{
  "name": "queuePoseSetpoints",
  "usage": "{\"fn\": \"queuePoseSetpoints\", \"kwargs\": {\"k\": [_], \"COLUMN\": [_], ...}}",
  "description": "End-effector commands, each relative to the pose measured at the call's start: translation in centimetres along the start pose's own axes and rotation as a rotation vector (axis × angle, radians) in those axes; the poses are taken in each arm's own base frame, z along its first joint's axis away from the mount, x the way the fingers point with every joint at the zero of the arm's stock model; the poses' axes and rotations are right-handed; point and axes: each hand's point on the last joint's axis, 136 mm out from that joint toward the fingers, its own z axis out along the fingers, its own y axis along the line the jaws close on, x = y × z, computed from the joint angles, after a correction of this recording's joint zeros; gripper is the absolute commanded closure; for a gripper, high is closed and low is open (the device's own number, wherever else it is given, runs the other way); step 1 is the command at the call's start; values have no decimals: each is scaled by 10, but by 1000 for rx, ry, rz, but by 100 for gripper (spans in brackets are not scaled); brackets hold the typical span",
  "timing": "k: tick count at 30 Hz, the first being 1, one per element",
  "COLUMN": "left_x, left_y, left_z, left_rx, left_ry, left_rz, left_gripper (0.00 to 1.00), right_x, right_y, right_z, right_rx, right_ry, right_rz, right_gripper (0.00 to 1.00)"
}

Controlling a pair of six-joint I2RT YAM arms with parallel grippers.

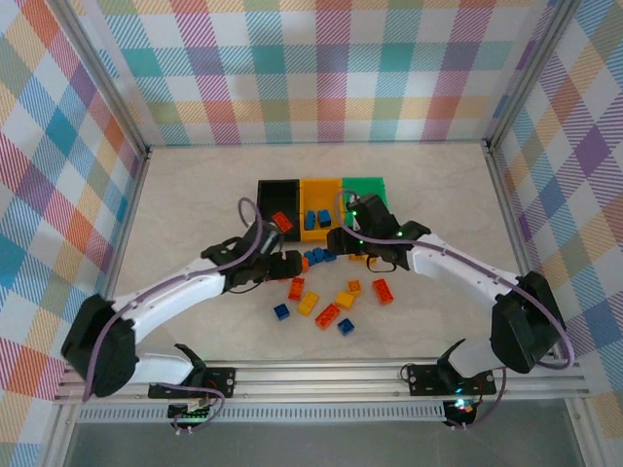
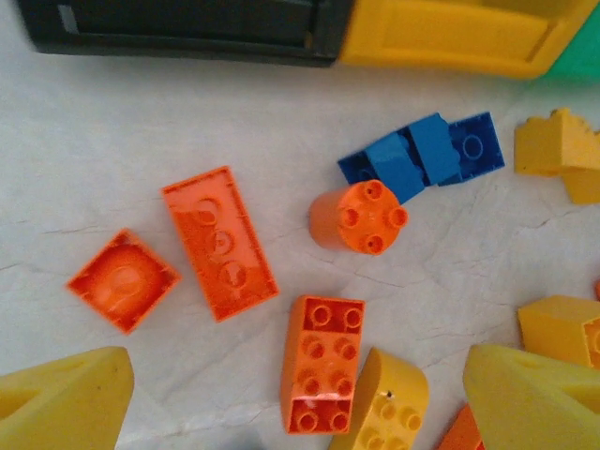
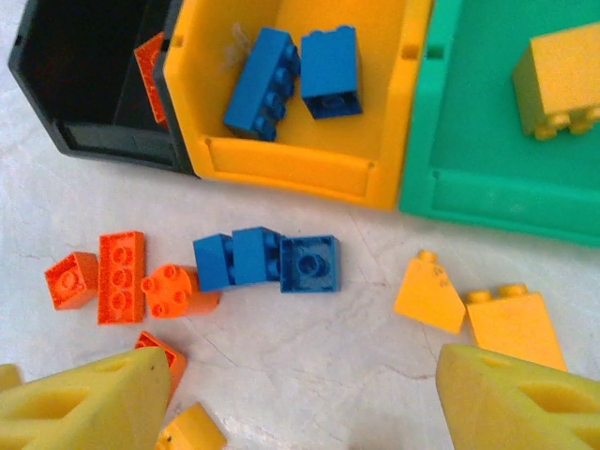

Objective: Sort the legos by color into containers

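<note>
The left jaws stand wide apart and grip nothing. Their yellow foam pads (image 2: pixel 66 398) flank a long orange-red studded plastic brick (image 2: pixel 323 361) that lies on the pale marbled bench (image 2: pixel 141 141). The right jaws are spread less wide and are also empty, with their own foam pads (image 3: pixel 520 398) hanging over the bench just near of the bins. In the top view the left jaws sit just near of the black bin, and the right jaws reach over the near edge of the green one.

Three small open-top plastic bins stand joined in a row at mid-bench.
- **Left:** the black rectangular bin (image 3: pixel 84 56) holds one orange-red brick (image 3: pixel 150 61) against its right wall.
- **Middle:** the yellow-orange bin (image 3: pixel 281 164) holds two blue bricks (image 3: pixel 262 84) side by side.
- **Right:** the green bin (image 3: pixel 487 159) holds one yellow brick (image 3: pixel 561 80).

The remaining legos lie loose on the bench, near of the bins. A cluster of three blue bricks (image 3: pixel 267 261), touching one another, sits just near of the yellow-orange bin. Left of the cluster are a round orange-red brick (image 3: pixel 173 292) and two flat orange-red pieces (image 3: pixel 122 277). To its right, one sloped and one rectangular yellow brick lie near of the green bin. Nearer still, the top view shows a scatter of orange-red, yellow and blue bricks (image 1: pixel 328 315), none of them inside a bin.
</note>
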Motion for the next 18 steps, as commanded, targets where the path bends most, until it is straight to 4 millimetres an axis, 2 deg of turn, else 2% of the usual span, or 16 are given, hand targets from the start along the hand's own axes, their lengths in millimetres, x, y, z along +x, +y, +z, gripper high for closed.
{"fn": "queuePoseSetpoints", "kwargs": {"k": [1, 6, 10, 18], "left_x": [-14, -19, -17, -10], "left_y": [-20, -25, -23, -16], "left_z": [12, 45, 63, 81], "left_rx": [-32, -107, -161, -246], "left_ry": [-13, 50, 91, 115], "left_rz": [111, 164, 196, 239], "left_gripper": [15, 30, 34, 45], "right_x": [-13, -10, -7, -11], "right_y": [3, -3, -9, -16], "right_z": [-13, -21, -25, -39], "right_rx": [-23, -6, 6, 0], "right_ry": [-77, -93, -101, -145], "right_rz": [31, 30, 35, 52], "right_gripper": [24, 24, 24, 23]}}
